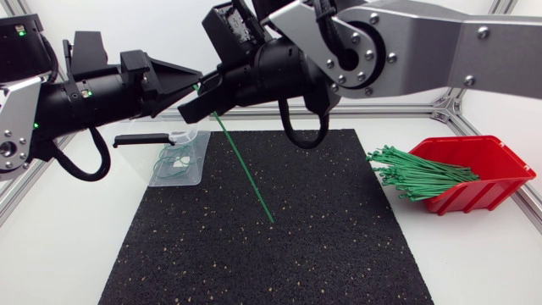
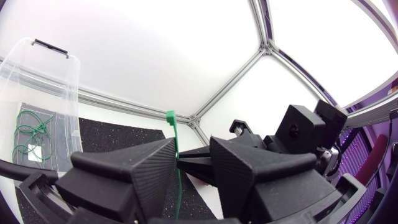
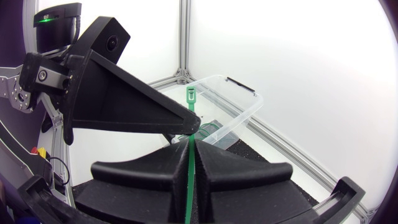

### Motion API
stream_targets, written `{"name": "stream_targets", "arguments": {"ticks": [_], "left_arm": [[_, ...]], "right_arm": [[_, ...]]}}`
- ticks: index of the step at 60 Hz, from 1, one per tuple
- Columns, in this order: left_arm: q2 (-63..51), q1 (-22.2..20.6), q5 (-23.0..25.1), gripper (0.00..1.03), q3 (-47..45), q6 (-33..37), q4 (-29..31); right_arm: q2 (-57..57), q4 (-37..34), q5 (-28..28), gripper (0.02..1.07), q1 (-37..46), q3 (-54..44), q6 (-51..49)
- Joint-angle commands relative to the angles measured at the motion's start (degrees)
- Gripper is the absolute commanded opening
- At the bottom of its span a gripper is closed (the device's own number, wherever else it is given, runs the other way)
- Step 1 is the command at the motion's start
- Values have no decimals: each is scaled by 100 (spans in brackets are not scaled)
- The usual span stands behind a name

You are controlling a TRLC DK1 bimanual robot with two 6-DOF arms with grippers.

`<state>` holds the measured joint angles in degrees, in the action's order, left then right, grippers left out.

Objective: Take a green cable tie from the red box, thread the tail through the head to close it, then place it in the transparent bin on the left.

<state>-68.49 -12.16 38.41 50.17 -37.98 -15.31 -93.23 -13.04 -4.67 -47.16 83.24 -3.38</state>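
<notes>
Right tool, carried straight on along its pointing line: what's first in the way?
Most likely the left tool, whose fingertip sits just beyond the right tool at the green cable tie; depth is hard to judge.

No words, numbers, labels or signs can be read in any of the three views.
</notes>
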Motion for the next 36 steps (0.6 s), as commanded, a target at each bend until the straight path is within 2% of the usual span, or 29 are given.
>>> {"name": "stream_targets", "arguments": {"ticks": [1, 15, 36], "left_arm": [[125, 39, -53, 33, -60, -184, -60], [134, 39, -97, 24, -78, -184, -60], [143, 30, -115, 20, -87, -184, -60]], "right_arm": [[95, 82, -8, 8, -13, -150, 109], [121, 126, -8, 8, -4, -186, 109], [156, 161, -17, 8, -13, -247, 153]]}}
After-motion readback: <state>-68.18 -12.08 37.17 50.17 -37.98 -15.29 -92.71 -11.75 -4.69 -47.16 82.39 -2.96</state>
